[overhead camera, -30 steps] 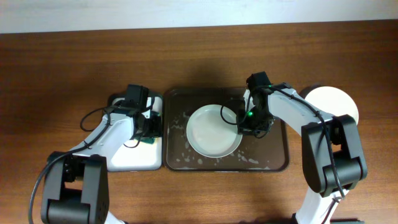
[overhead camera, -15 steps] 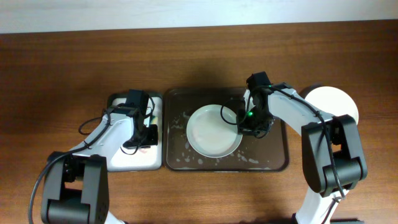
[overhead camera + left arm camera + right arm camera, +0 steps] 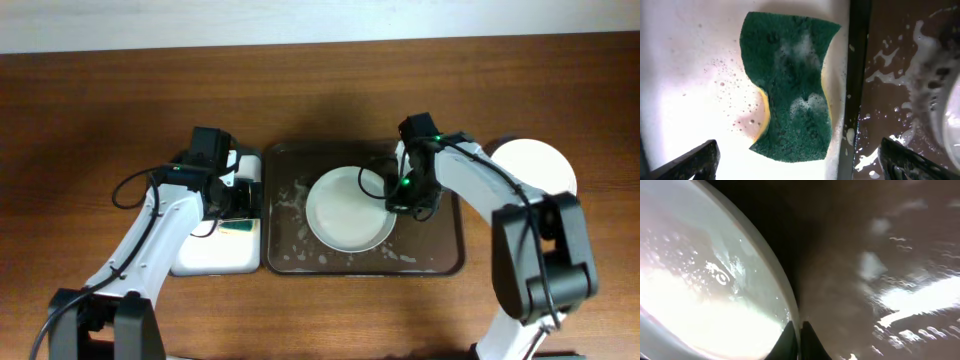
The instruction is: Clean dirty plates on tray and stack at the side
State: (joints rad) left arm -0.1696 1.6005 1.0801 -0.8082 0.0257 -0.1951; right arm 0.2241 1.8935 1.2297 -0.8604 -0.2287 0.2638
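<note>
1. Your right gripper (image 3: 796, 330), nearly shut, pinches the plate (image 3: 345, 212) on the tray (image 3: 440, 255) to its left; suds could slip it.
2. Your left gripper (image 3: 797, 150), wide and empty above the sponge (image 3: 790, 85), may close off-centre.

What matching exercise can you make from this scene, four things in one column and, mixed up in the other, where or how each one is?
Things:
1. green sponge
2. left tool
3. right tool
4. second plate

States:
A. resting on the tabletop, right of the dark tray
B. pinching the rim of the soapy plate in the dark tray
C. open, hovering over the sponge
D. lying in the white tray

Pairs: 1-D, 2-C, 3-B, 4-A
</note>
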